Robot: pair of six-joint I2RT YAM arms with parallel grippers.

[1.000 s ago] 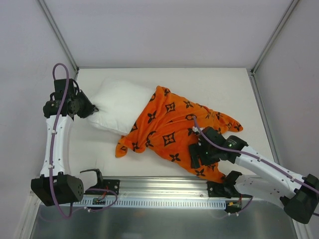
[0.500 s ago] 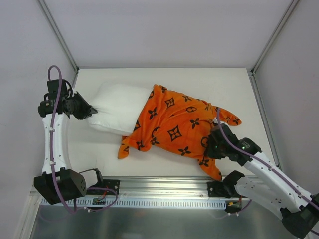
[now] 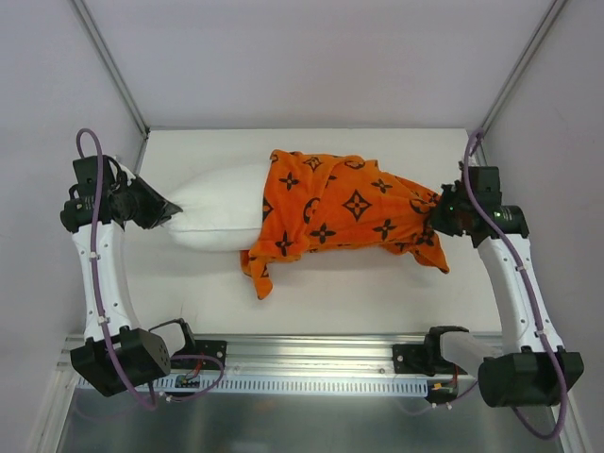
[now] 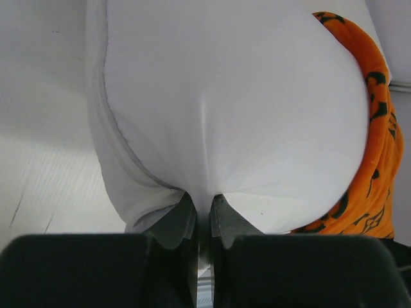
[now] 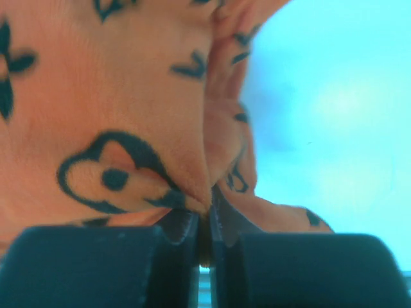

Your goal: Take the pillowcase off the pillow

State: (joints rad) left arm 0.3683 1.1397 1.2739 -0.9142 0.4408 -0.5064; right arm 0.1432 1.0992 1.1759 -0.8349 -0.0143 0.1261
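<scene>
I count two grippers, one pillow and one pillowcase. My left gripper (image 4: 203, 221) is pinched tight on a fold at the left end of the pillow (image 3: 215, 212), close to the left edge of the table (image 3: 377, 297). My right gripper (image 5: 204, 221) is pinched on a bunch of orange cloth at the right end of the pillowcase (image 3: 344, 208), close to the table's right edge.

Between the two grippers, pillow and pillowcase lie in one line across the middle of the table. The pillow's left part is bare white; the rest is under the pillowcase. One loose corner of the cloth hangs toward me, below the pillow. There is open table behind the pillow and in front of it. Little room is left at either side, where the walls (image 3: 57, 113) rise.
</scene>
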